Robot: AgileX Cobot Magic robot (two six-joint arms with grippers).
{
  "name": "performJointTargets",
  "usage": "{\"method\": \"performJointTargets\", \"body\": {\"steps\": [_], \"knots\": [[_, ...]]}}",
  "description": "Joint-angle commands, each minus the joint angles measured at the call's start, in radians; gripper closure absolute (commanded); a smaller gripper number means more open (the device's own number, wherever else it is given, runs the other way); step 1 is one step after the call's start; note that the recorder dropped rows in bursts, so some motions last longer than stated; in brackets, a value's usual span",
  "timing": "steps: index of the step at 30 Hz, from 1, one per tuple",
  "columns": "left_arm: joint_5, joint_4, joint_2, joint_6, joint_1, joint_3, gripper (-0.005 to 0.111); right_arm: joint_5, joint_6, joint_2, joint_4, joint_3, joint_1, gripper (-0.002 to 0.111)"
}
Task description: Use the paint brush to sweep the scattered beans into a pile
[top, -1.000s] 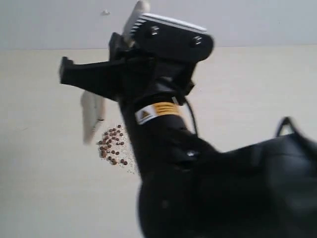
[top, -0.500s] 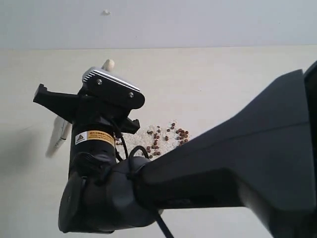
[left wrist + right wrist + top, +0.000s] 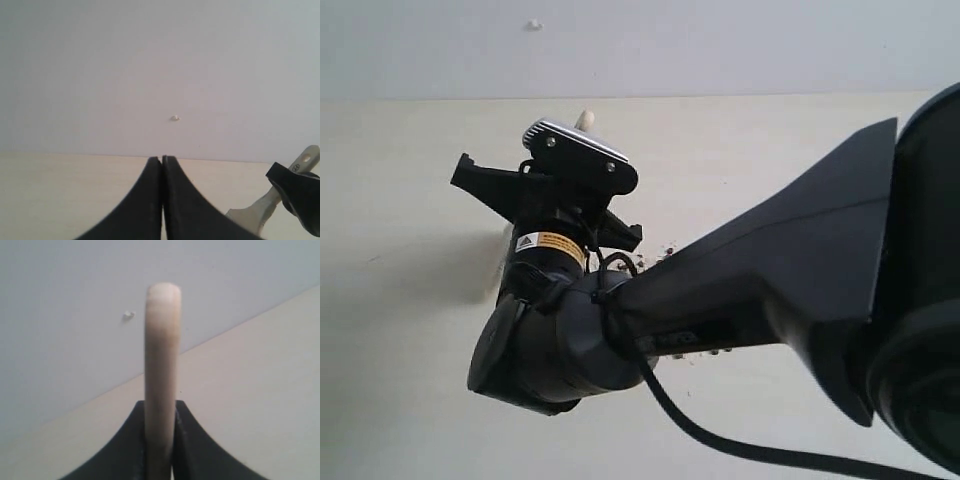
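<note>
Pale handle of paint brush [image 3: 161,340] squeezed between jaws of right gripper [image 3: 161,406], rounded end poking out past tips. Jaws of left gripper [image 3: 162,160] pressed flat together, nothing held; brush seen off to one side of them. Few tiny dark beans [image 3: 671,247] seen on worktop [image 3: 400,380] close to right jaws, rest hidden behind black arm [image 3: 770,280]
</note>
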Motion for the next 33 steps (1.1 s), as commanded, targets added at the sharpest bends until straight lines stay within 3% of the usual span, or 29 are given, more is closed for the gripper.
{"method": "performJointTargets", "body": {"steps": [1,6,13,24,33], "knots": [[0.002,0.004,-0.007,-0.008,0.002,0.003,0.107,0.037,-0.008,0.004,-0.026,-0.007,-0.008,0.108],[0.002,0.004,-0.007,-0.008,0.002,0.003,0.107,0.054,-0.033,0.004,-0.024,-0.007,-0.008,0.108],[0.002,0.004,-0.007,-0.008,0.002,0.003,0.107,0.081,-0.228,-0.023,0.106,-0.007,-0.008,0.108],[0.002,0.004,-0.007,-0.008,0.002,0.003,0.107,0.016,-0.667,-0.109,0.304,-0.007,-0.008,0.108],[0.002,0.004,-0.007,-0.008,0.002,0.003,0.107,-0.027,-0.666,-0.135,0.294,-0.007,-0.002,0.108]]}}
